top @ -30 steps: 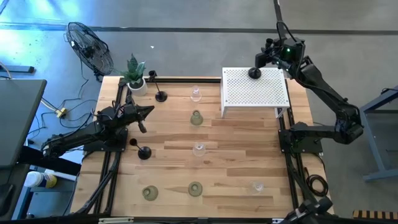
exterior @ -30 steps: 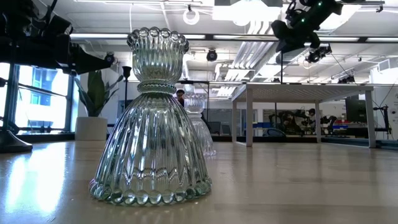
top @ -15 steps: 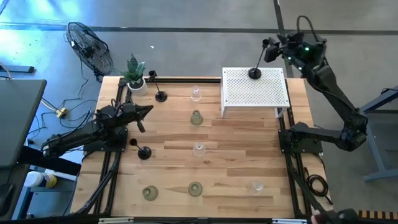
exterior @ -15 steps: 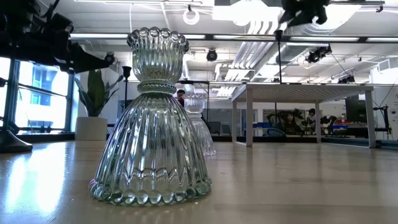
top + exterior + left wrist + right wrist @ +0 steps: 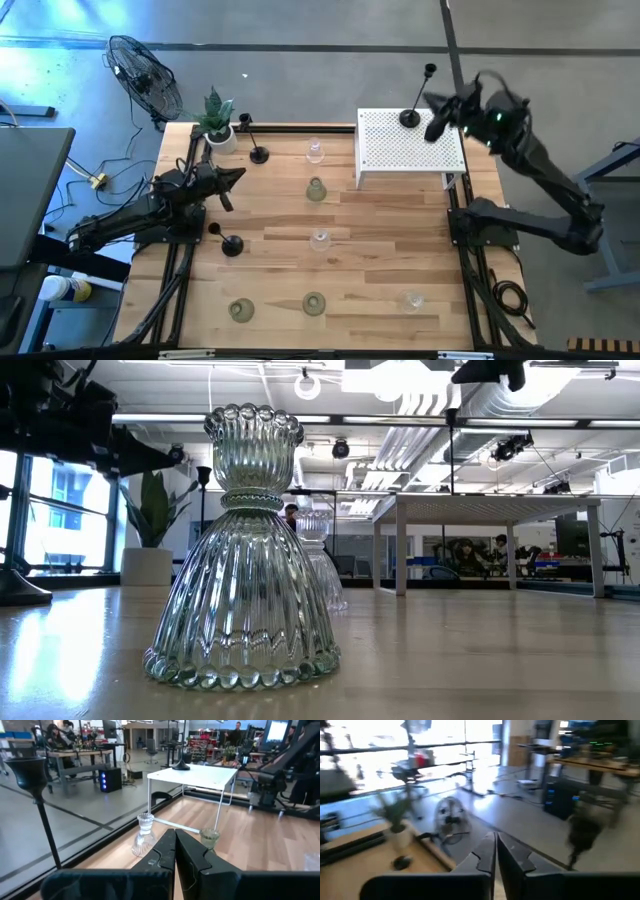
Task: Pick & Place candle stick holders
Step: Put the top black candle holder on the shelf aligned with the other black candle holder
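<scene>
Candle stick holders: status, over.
Right gripper shut, empty, above white box. One black holder standing on box. Left gripper shut, idle at table's left. Nothing in the way.

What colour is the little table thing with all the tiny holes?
White. The perforated box shows best in the high view, at the table's far right.

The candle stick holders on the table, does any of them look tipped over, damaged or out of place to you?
No, all look upright. One black holder stands apart, on the white perforated box; the others stand on the table.
</scene>
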Available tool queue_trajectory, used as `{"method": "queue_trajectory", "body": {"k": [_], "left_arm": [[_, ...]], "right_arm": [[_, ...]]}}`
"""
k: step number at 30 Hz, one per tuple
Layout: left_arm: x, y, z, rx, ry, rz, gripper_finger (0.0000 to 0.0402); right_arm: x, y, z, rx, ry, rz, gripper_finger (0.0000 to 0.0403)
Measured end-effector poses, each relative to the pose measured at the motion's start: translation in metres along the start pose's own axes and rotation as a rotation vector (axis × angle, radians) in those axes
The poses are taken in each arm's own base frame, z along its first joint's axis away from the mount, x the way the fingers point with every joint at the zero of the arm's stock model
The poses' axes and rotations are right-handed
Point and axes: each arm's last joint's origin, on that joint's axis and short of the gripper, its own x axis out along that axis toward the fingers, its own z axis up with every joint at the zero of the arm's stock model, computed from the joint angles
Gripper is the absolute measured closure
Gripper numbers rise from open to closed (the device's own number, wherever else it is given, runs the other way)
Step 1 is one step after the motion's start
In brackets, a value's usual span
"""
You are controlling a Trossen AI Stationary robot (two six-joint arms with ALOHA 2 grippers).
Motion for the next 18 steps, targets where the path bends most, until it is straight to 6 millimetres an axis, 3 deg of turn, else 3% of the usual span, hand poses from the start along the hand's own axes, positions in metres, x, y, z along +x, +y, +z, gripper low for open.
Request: {"method": "queue_trajectory", "body": {"k": [3,7,12,18], "left_arm": [[-0.002,0.000,0.006,-0.025,0.001,0.000,0.0401],[-0.007,0.001,0.022,-0.050,0.005,0.012,0.0401],[-0.004,0.001,0.040,-0.088,0.050,0.050,0.0401],[0.025,-0.003,0.045,-0.051,0.221,0.123,0.0401]], "right_arm": [[-0.002,0.013,-0.029,-0.004,-0.015,0.041,0.0380],[-0.003,0.027,-0.065,-0.005,-0.055,0.105,0.0398],[-0.005,0.037,-0.088,-0.008,-0.101,0.178,0.0398],[-0.003,0.048,-0.103,-0.034,-0.099,0.237,0.0401]]}}
